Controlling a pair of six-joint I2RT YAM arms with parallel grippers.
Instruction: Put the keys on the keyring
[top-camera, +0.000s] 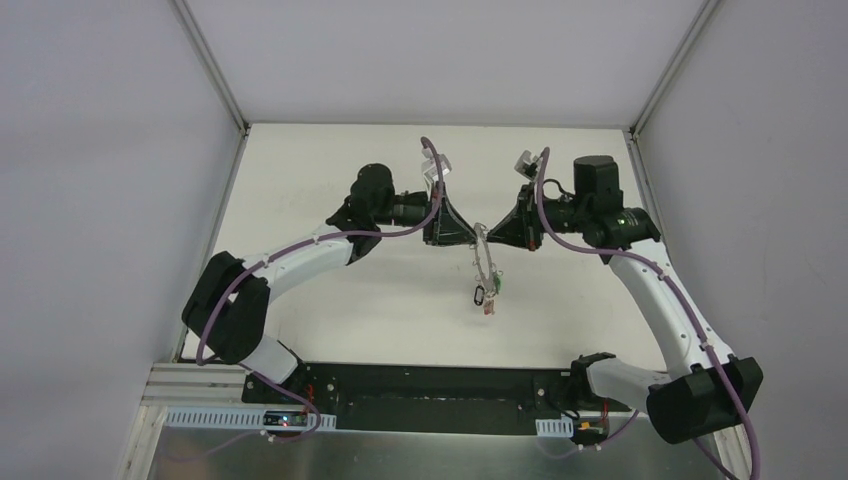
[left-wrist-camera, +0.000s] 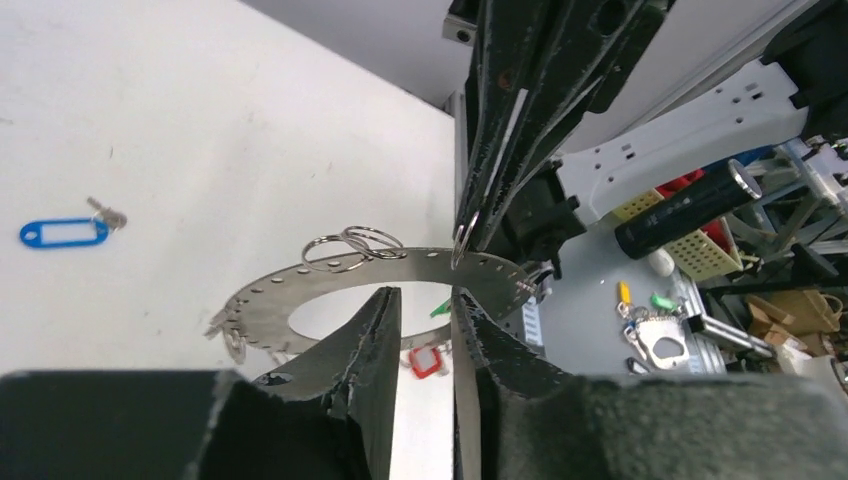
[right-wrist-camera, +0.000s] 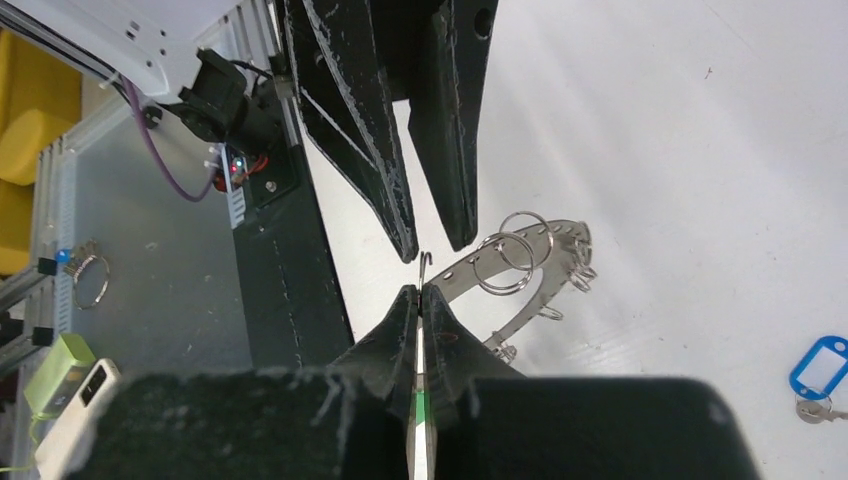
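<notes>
- Threading step: right gripper (right-wrist-camera: 420, 292) clenched a rim loop (left-wrist-camera: 463, 238) of ring (left-wrist-camera: 270, 300); left gripper (left-wrist-camera: 425, 295) was unclenched.
- Next likely needed blue key (left-wrist-camera: 62, 233), 9 o'clock of ring.

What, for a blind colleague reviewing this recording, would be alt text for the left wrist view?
A flat grey keyring is held above a white table, its far rim pinched by the right fingers reaching down from the top. The left fingers stand slightly apart in the foreground at its near rim, and a blue-tagged key lies on the table at left.
</notes>
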